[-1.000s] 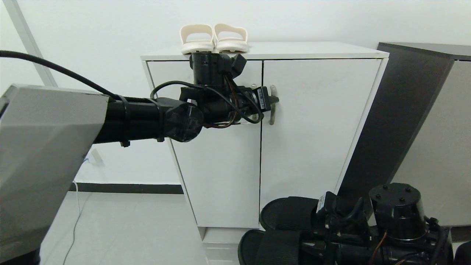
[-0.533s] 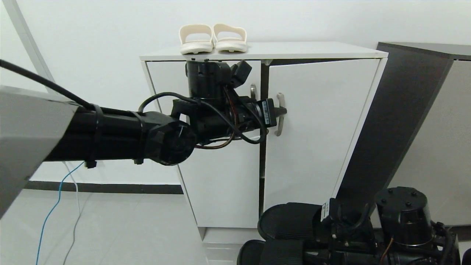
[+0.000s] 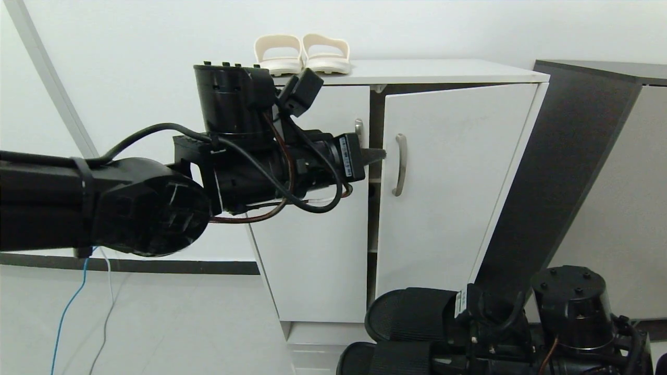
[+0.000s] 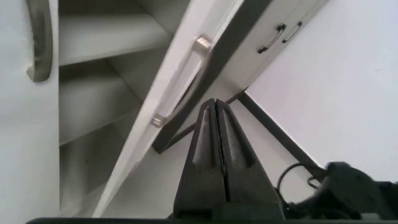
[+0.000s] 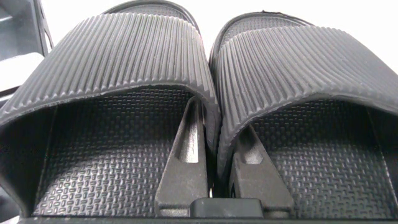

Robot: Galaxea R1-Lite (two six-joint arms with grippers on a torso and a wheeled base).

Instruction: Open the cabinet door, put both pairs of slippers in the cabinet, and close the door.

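Narrow gap (image 3: 371, 224) between shut left door (image 3: 312, 250) and ajar right door (image 3: 448, 182), shelves (image 4: 106, 37) behind, left hand (image 3: 382, 154) just before it

White cabinet (image 3: 312, 250) with a brushed silver handle (image 3: 399, 164) just beside the black left gripper (image 3: 376, 154); plain cream slippers (image 3: 302, 52) above it. Black slippers (image 5: 124, 68) around the black right gripper (image 5: 222, 118): ribbed straps, fine pebbled footbeds. Dark grey unit (image 3: 563, 172) well past the handle from the left gripper, blue cable (image 3: 66, 314) below its arm, white wall (image 3: 130, 52).
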